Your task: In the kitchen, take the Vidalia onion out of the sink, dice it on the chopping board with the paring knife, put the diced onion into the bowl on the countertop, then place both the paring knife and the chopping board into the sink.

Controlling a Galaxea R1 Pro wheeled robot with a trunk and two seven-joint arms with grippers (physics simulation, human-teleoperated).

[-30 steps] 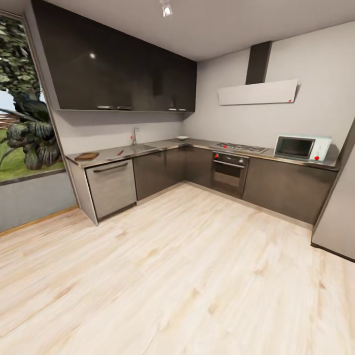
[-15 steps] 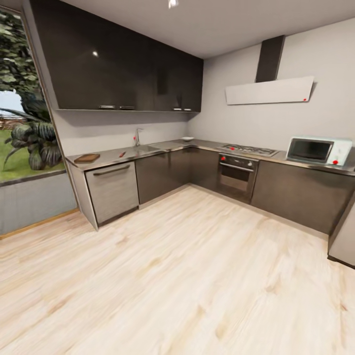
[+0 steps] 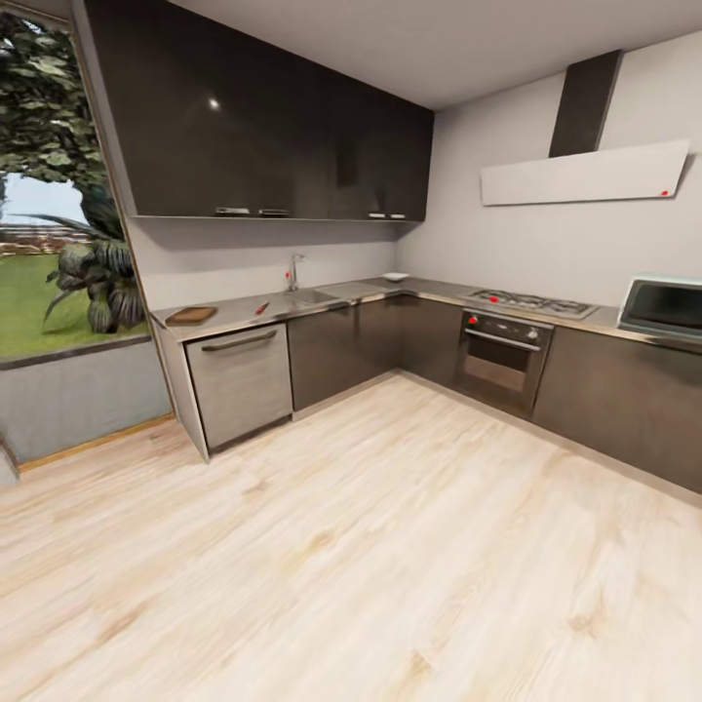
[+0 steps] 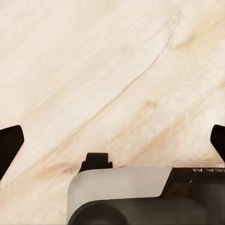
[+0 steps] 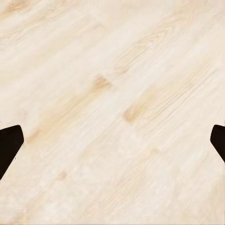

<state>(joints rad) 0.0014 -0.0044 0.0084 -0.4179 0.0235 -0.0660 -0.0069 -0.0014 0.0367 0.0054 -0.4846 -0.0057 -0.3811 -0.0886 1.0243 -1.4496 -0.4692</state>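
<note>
I'm looking across a pale wooden floor (image 3: 390,546) at an L-shaped kitchen on the far side. The chopping board (image 3: 191,315) lies at the left end of the countertop (image 3: 234,312), with the paring knife (image 3: 261,308) a little to its right, between the board and the sink (image 3: 312,295), whose tap (image 3: 292,272) stands behind it. The bowl (image 3: 395,277) sits in the far corner of the counter, and the gas hob (image 3: 531,303) is further right. I can't make out the onion at this distance. My left gripper (image 4: 112,140) and right gripper (image 5: 112,140) both point at bare floor, fingers spread wide and holding nothing.
</note>
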